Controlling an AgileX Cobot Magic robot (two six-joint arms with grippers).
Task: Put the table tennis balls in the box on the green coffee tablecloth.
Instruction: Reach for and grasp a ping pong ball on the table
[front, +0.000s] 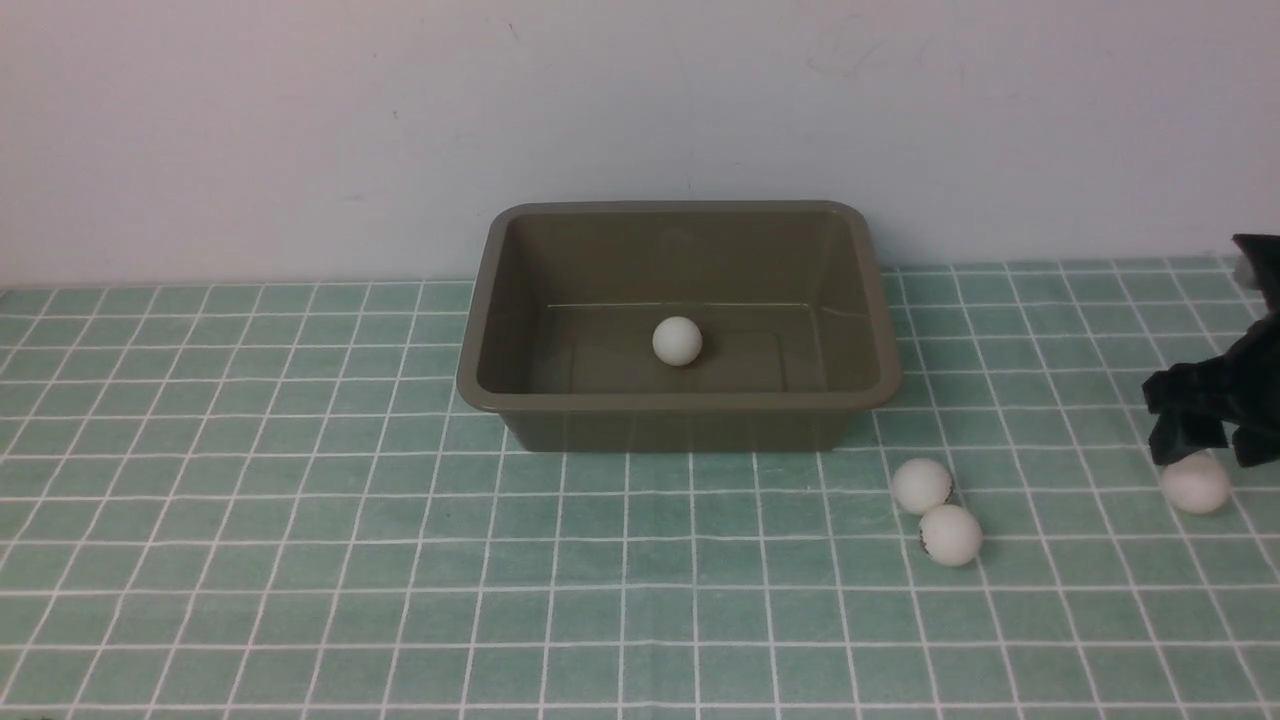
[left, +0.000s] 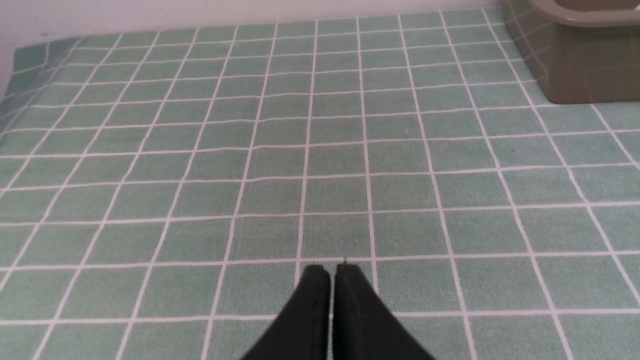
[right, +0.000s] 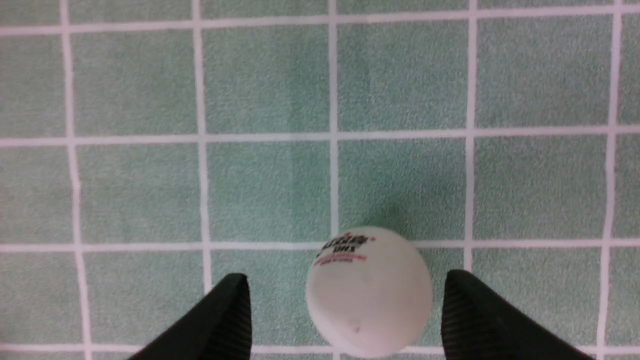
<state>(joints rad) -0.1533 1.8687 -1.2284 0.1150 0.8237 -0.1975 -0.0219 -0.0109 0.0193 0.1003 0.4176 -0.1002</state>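
The olive-brown box (front: 680, 402) stands at the back of the green coffee tablecloth (front: 300, 560), with one white table tennis ball (front: 677, 340) on its bottom. Two balls (front: 921, 485) (front: 950, 535) touch each other on the cloth to the front right of the box. A further ball (front: 1195, 484) lies at the far right, right under my right gripper (front: 1220, 455). In the right wrist view that printed ball (right: 369, 295) sits between the spread fingers of the right gripper (right: 345, 280), open, with a gap on each side. My left gripper (left: 331, 270) is shut over bare cloth, holding nothing.
A pale wall rises directly behind the box. One corner of the box (left: 575, 75) shows in the left wrist view, far from the left fingers. The cloth's far left edge (left: 20, 60) meets the wall there.
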